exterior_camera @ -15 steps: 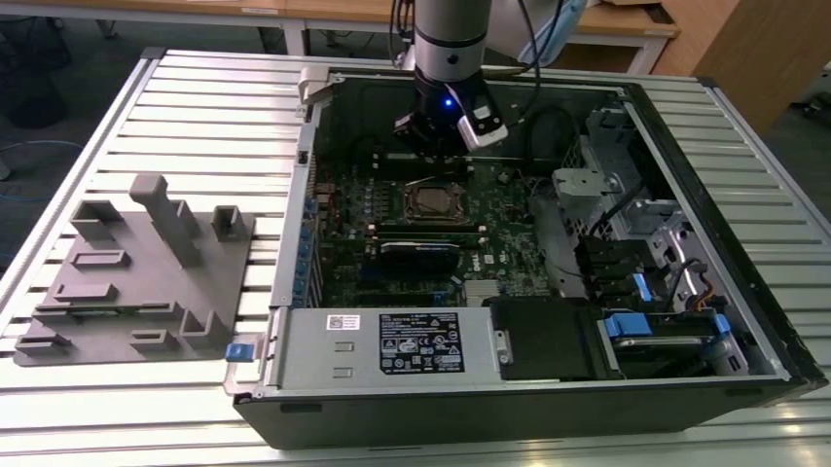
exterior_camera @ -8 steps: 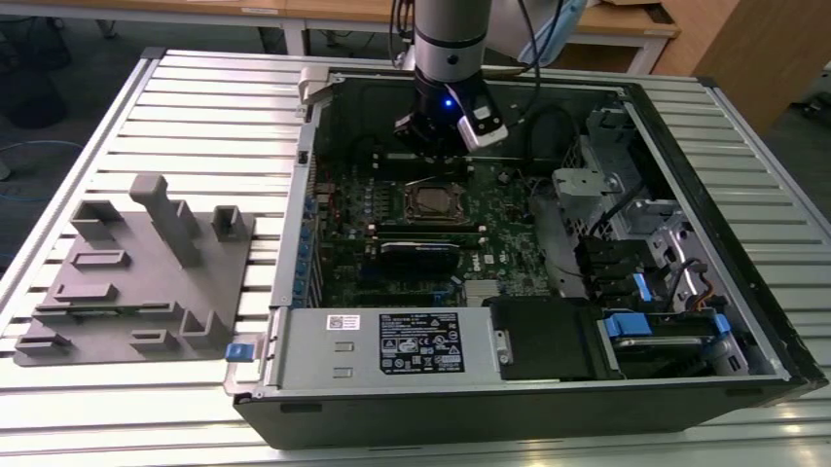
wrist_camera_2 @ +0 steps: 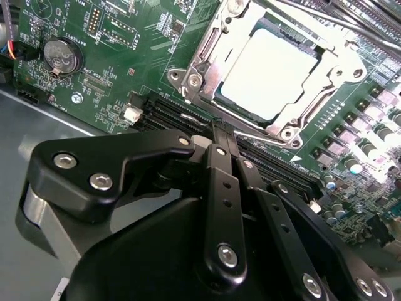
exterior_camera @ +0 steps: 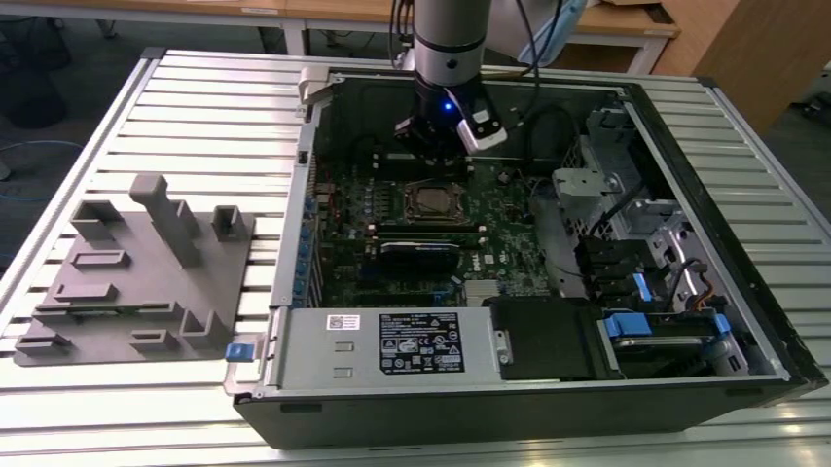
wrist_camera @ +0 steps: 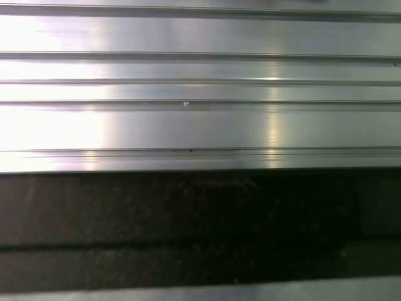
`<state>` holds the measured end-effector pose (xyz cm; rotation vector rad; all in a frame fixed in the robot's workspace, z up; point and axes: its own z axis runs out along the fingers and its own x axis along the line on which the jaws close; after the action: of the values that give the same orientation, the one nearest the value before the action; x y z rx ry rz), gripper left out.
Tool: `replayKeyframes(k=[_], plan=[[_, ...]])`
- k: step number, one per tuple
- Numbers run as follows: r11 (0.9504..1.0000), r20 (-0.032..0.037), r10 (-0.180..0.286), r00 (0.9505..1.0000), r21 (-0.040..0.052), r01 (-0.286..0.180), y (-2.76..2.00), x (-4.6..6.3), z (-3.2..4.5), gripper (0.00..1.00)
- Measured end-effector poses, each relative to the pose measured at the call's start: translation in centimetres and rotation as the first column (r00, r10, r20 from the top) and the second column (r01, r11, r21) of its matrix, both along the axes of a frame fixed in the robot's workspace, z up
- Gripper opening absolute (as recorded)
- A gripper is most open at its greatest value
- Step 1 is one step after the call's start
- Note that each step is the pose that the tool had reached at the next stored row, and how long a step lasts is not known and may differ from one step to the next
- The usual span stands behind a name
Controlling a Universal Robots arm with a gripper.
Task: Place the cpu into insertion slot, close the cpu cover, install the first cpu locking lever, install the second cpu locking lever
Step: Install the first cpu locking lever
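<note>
The cpu [wrist_camera_2: 269, 70] lies flat in the insertion slot [exterior_camera: 437, 219], a little above the middle of the exterior view's frame, inside the open computer case [exterior_camera: 520, 389] that stands on the slatted table [exterior_camera: 195, 107]. Its pale metal top faces up. The cpu cover [wrist_camera_2: 208, 49] is down over it, and the chip shows through the cover's window.

The gripper [wrist_camera_2: 215, 128] hangs just beside the socket, above the long dark slots [wrist_camera_2: 169, 116] on the motherboard [wrist_camera_2: 113, 69]. Its fingers look pressed together at the tips, with nothing seen between them.

The chip is probably light, stiff and fragile, best held by its edges and never pressed on its underside. Seated as it is, it leaves no free edge to grip. The cover is thin sheet metal, rigid but easy to scratch, and is best pushed on its frame rather than on the chip.

A thin wire lever [wrist_camera_2: 311, 108] runs along one edge of the socket. It is likely springy and slick, so the bent end is the best place to catch it. I cannot tell whether it is hooked down.

The chip is square, so it has no long axis. In the exterior view its sides run square to the case walls, and the lever's length follows the socket's side.
</note>
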<state>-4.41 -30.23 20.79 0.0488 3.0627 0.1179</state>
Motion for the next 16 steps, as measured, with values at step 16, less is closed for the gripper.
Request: replayKeyframes(k=[16], plan=[[0.9999,0.0182,-0.015,0.9997,0.0001,0.015,0.01,0.00,-0.45,0.11]])
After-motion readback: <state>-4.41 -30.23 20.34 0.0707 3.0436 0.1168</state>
